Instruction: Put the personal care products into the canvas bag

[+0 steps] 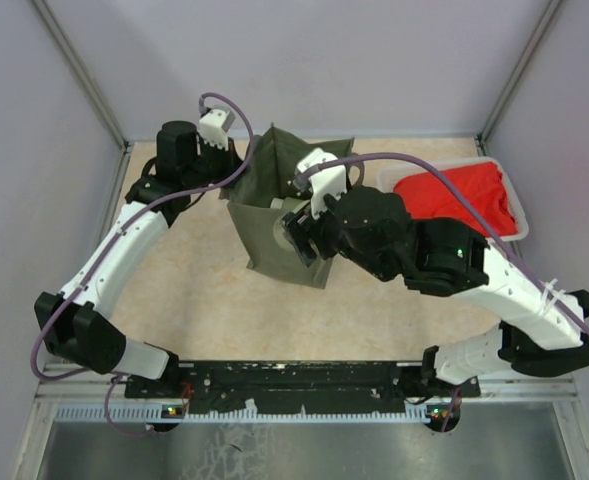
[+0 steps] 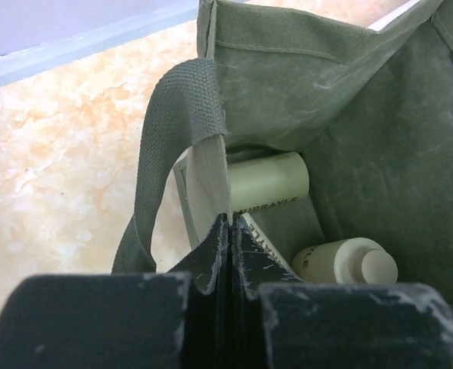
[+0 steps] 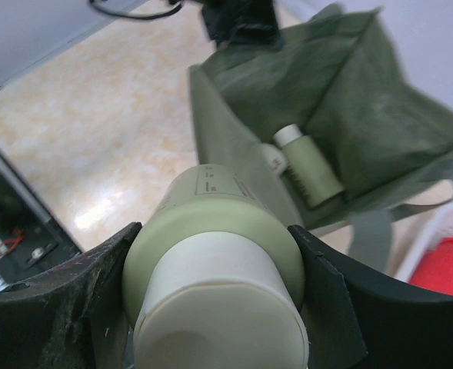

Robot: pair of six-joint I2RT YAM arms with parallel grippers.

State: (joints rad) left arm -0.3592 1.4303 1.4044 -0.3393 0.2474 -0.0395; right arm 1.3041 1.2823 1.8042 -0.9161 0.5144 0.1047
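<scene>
The olive-green canvas bag (image 1: pixel 272 172) stands open mid-table. My left gripper (image 1: pixel 242 152) is shut on the bag's left wall by a strap handle (image 2: pixel 172 138), its fingertips (image 2: pixel 220 231) pinching the fabric edge. In the left wrist view, the bag (image 2: pixel 364 115) holds pale green and cream bottles: one lying flat (image 2: pixel 268 181), one with a round cap (image 2: pixel 345 261), a third partly hidden. My right gripper (image 3: pixel 214 231) is shut on another pale green bottle (image 3: pixel 211 269), cream cap toward the camera, at the bag's near side (image 1: pixel 279 233). Bottles (image 3: pixel 312 167) also show inside the bag (image 3: pixel 364 100).
A white tray (image 1: pixel 512 188) with red cloth (image 1: pixel 454 195) sits right of the bag; its corner shows in the right wrist view (image 3: pixel 441 246). Grey walls enclose the tan tabletop (image 1: pixel 214 300). The arm mounts run along the near edge.
</scene>
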